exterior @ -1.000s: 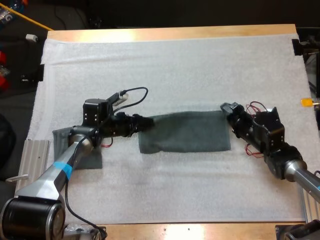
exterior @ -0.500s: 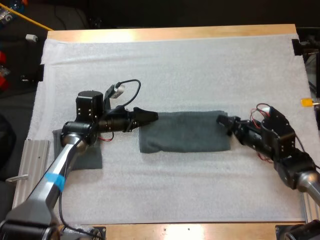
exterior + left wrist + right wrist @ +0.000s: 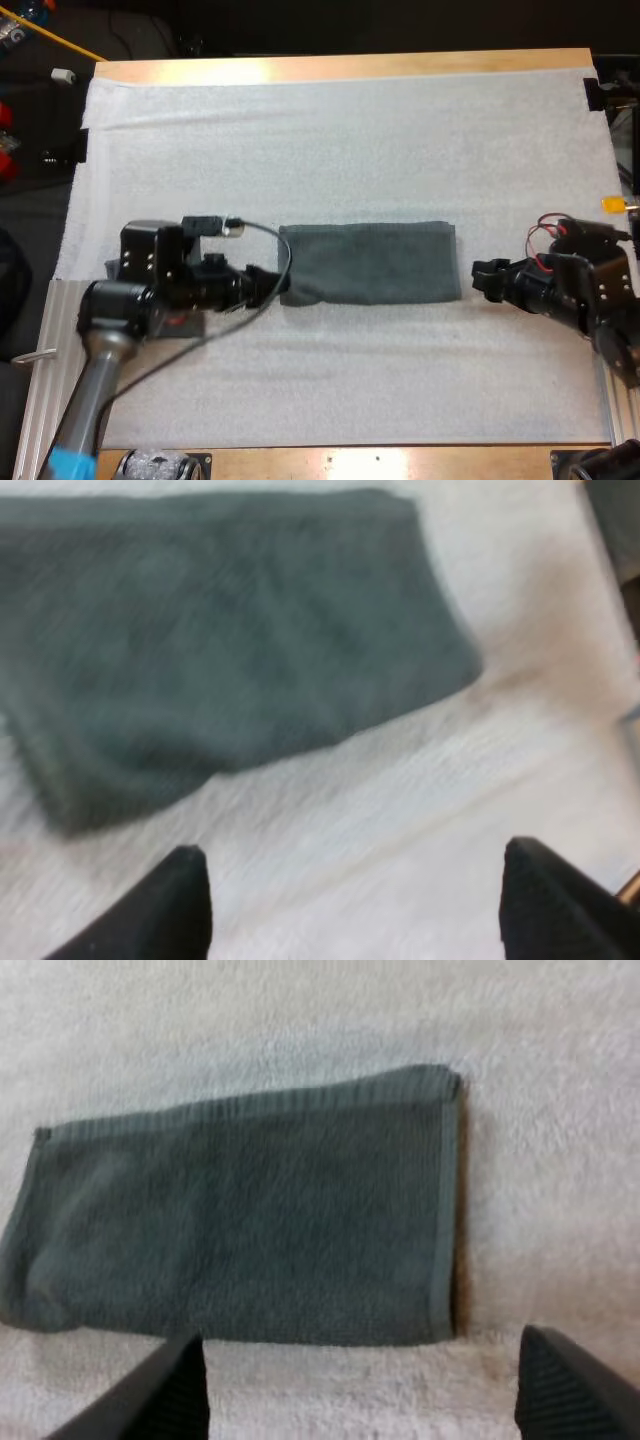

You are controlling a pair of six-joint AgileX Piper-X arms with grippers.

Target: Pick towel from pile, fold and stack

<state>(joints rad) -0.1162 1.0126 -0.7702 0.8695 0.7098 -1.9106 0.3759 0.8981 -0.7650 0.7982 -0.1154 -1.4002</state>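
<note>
The towel was seen folded into 1 long flat rectangle at the middle of the mat, its long sides running across the high view. Its left end looked thicker and slightly rounded, while its right end was squared, with a hemmed edge.

The left gripper was found raised at the towel's left end, just beside the near corner; it did not touch the cloth. Its 2 fingers were spread wide over bare mat, with nothing between them.

The right gripper was placed near the towel's right end, apart from it. Its 2 fingers were likewise held wide over bare mat, gripping nothing.

A dark cloth was partly hidden under the left arm. The mat was laid on the table.
</note>
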